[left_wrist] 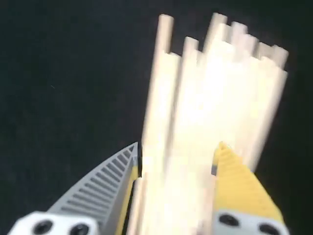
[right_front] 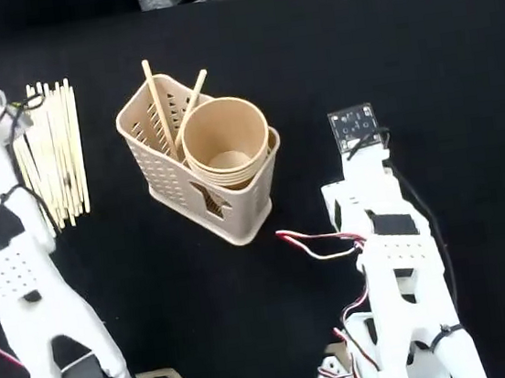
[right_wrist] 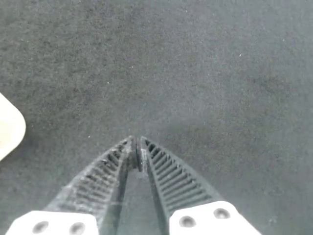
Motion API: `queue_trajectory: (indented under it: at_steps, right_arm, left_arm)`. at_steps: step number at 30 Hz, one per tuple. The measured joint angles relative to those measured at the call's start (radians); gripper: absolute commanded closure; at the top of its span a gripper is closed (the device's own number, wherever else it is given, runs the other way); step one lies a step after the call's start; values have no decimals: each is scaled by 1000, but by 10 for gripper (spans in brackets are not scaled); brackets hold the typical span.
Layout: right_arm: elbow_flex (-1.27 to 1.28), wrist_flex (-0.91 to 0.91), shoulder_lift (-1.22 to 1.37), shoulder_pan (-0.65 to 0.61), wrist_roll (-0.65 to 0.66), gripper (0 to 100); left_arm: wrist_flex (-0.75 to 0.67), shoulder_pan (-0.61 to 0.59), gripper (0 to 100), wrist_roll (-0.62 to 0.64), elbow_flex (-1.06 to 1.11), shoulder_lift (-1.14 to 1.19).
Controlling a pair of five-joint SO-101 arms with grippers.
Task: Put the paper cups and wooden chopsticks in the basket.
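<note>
High view: the basket [right_front: 175, 173] sits mid-surface with the paper cups [right_front: 228, 160] nested inside it and two standing chopsticks [right_front: 157, 95] at its 10 o'clock corner. The cups look done. The loose chopstick pile [right_front: 56, 150] lies flat on the black surface [right_front: 420, 48] at 9 o'clock of the basket, well apart from it. Your left arm [right_front: 23, 272] hangs over that pile. Your right arm [right_front: 390, 255] sits at 4 o'clock of the basket.

Left wrist view: the left hand [left_wrist: 178, 147] has its fingers apart, straddling several sticks of the pile [left_wrist: 215, 93]. No firm clamp shows yet. The step in hand reads as picking up more chopsticks.

Right wrist view: the right hand [right_wrist: 136, 142] has its fingers together and empty, over bare surface, with a pale corner of the basket [right_wrist: 9, 128] at the frame edge.

Next, judged from this: close the left hand on a few sticks only, lift them clear, swing toward 3 o'clock and drop them upright beside the two already standing. The cups crowd the basket, so aim for that 10 o'clock corner.
</note>
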Motion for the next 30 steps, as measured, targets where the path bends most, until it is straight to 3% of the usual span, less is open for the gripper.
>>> queue_trajectory:
  at_steps: [9, 18, 30]
  right_arm:
    - [9, 0, 0, 0, 0, 985]
    - [9, 0, 0, 0, 0, 985]
    - [9, 0, 0, 0, 0, 985]
  left_arm:
    - [2, -9, 759, -5, -489, 440]
    - [2, -3, 964, -3, -543, 480]
    - [123, -3, 971, -8, -583, 477]
